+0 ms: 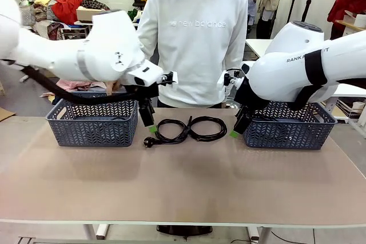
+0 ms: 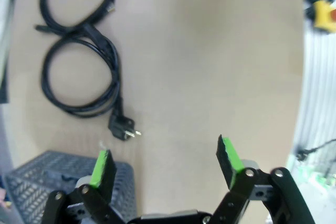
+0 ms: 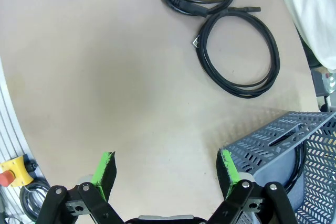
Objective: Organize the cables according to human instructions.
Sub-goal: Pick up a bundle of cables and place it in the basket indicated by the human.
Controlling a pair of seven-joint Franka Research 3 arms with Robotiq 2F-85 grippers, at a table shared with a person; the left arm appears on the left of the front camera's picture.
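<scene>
Left gripper (image 2: 165, 155): green pads are spread wide with nothing between them, and it is hung over the table (image 1: 183, 187) at the inner end of the left basket (image 1: 91, 128). Right gripper (image 3: 165, 162): the pads are likewise spread and empty, and it is held well above the table at the inner corner of the right basket (image 3: 273, 145). Two cables are laid on the table between the baskets, coiled side by side and touching where the loops meet. The coil (image 2: 79, 110) nearer the left basket is ended by a chunky plug (image 2: 122, 129), and the other coil (image 3: 275, 56) is placed toward the right basket. A further black cord (image 3: 301, 161) is seen inside the right basket. The person (image 1: 194, 44) in a white sweatshirt is stationed at the far edge, behind the coils.
</scene>
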